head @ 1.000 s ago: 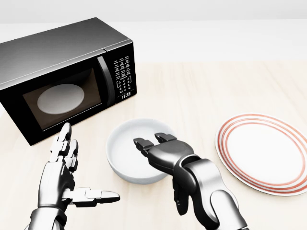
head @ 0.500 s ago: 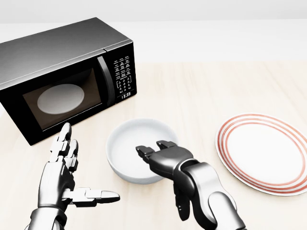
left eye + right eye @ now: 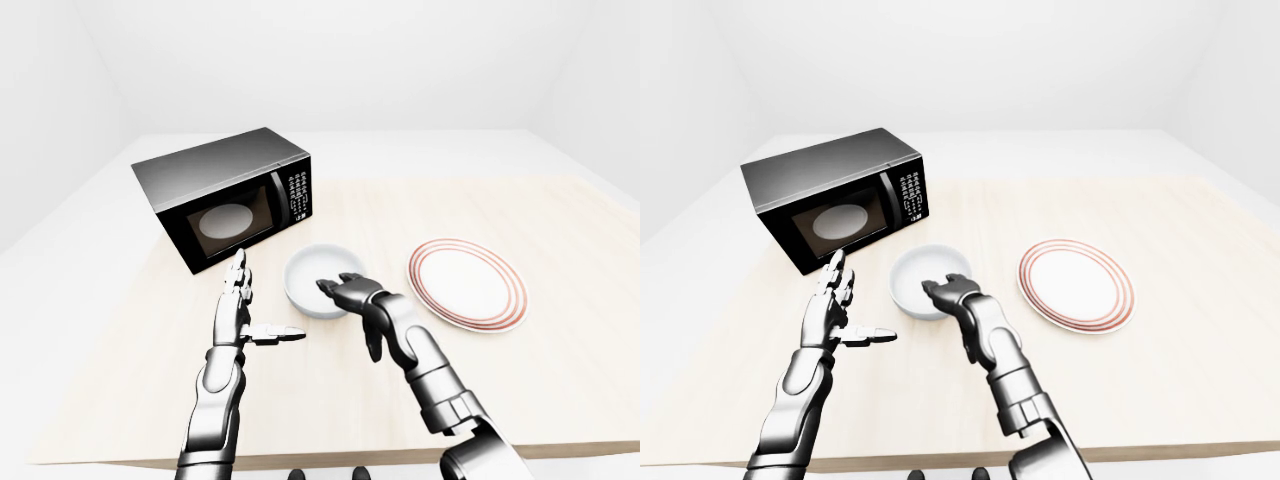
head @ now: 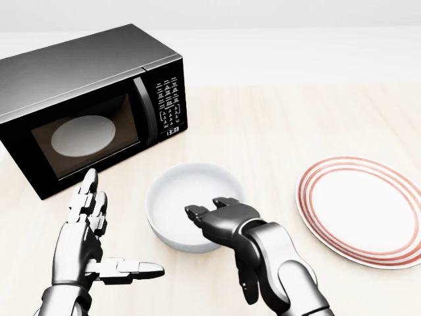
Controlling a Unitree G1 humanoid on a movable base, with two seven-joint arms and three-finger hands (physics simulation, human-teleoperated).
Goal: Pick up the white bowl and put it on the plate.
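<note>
The white bowl (image 4: pixel 187 197) stands on the wooden table at the head view's middle. My right hand (image 4: pixel 210 214) is over the bowl's lower right rim, its fingers (image 4: pixel 195 211) curled over the edge and into the bowl, not closed round it. The white plate (image 4: pixel 365 210) with red rings lies flat at the right, apart from the bowl. My left hand (image 4: pixel 99 237) is open and empty at the lower left, fingers spread, thumb pointing right, left of the bowl.
A black microwave (image 4: pixel 85 105) with its door shut stands at the upper left, close to the bowl and my left hand. The light wooden table (image 3: pixel 520 380) ends near the bottom of the left-eye view.
My right hand has hardly moved, and is still over the bowl's lower right rim. The bowl, the plate and my left hand have not moved.
</note>
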